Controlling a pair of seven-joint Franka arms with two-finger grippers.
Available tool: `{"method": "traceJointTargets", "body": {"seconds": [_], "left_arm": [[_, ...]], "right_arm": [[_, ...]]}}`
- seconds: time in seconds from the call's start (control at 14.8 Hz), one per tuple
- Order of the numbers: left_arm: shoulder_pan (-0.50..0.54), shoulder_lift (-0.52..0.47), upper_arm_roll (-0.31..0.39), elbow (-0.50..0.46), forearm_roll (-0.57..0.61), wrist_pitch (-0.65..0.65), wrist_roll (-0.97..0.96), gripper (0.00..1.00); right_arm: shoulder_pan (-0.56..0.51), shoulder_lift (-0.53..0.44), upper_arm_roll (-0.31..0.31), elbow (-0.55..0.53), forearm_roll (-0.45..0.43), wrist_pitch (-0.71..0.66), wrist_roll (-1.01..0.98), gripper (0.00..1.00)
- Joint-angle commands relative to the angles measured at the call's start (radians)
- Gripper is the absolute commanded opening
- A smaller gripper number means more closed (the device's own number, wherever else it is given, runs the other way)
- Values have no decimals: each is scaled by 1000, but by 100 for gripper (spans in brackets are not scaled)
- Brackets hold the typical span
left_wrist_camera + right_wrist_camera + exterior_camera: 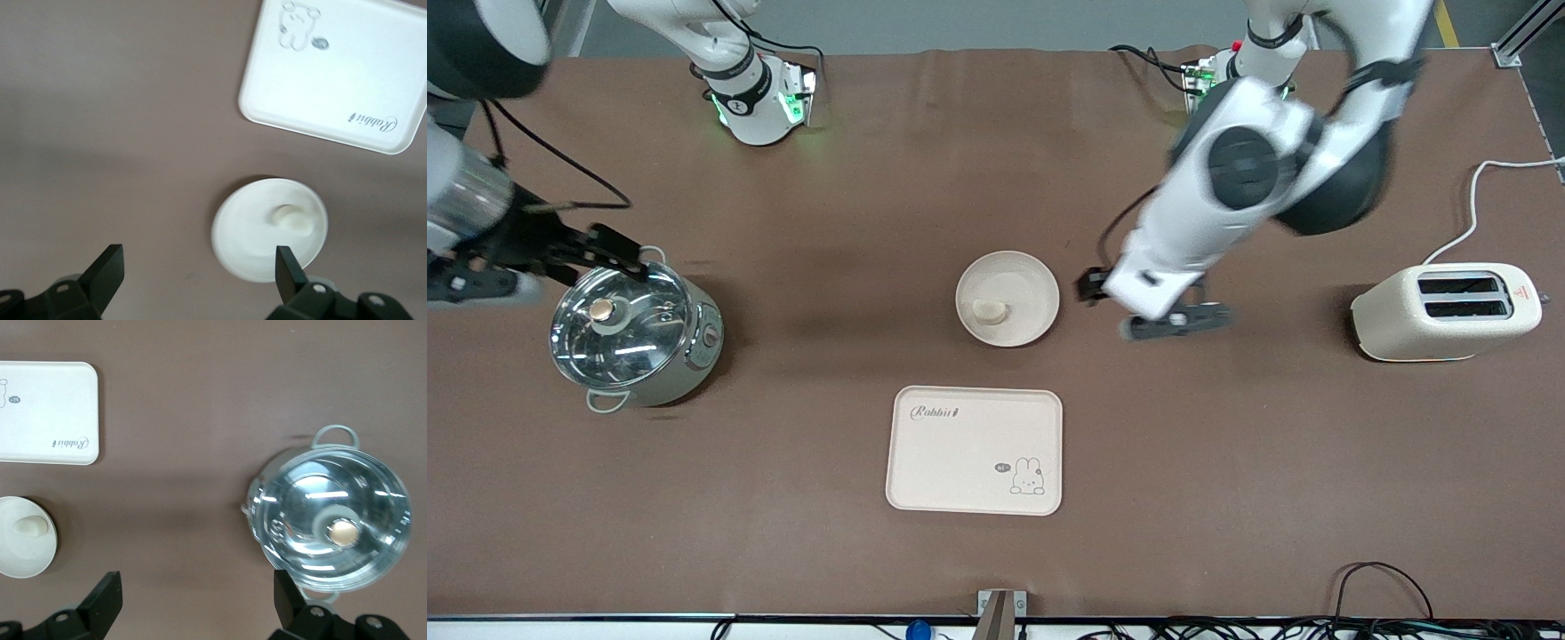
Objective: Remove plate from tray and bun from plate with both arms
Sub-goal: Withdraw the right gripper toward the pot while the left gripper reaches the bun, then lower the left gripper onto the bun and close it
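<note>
Plate (1008,298): on the brown table (1227,462), farther from the front camera than the tray (975,451); holds the bun (990,310).
Bun: lies flat, long axis running between the two arms' ends of the table.
Tray: bare, rabbit drawing.
Pot (633,336): glass lid on.
Left gripper (1178,320): fingers spread, holding nothing, beside the plate.
Right gripper (600,253): fingers apart, holding nothing, over the pot.
Toaster (1445,311): at the left arm's end.

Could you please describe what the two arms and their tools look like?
Both arms are white, rounded and jointed, with black bands and dark round joint caps. Black cables trail from each. The bases glow green. The left tool and right tool are black, each with two flat, tapered fingers.
</note>
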Motion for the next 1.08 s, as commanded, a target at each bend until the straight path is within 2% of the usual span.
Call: {"method": "traceJointTargets", "body": {"seconds": [0.0, 0.13, 0.27, 0.34, 0.67, 0.88, 1.01], "left_arm": [[-99, 114, 0, 15, 57, 124, -186, 100], [-152, 146, 1, -44, 83, 249, -281, 100], [-196, 179, 1, -128, 144, 412, -425, 100], [-214, 205, 0, -146, 168, 463, -486, 100], [-256, 292, 1, -147, 302, 514, -599, 100], [-270, 315, 1, -150, 324, 551, -634, 100], [-268, 324, 1, -150, 333, 557, -637, 90]], "right_arm": [[0, 4, -20, 50, -21, -38, -30, 100], [17, 5, -43, 85, -21, -40, -114, 100], [95, 9, -137, 111, -13, -41, -133, 100], [106, 9, -154, 111, -9, -41, -133, 100], [107, 10, -153, 113, -3, -63, -128, 100], [104, 9, -154, 114, -3, -80, -125, 100], [109, 9, -154, 114, -4, -80, -122, 100]]}}
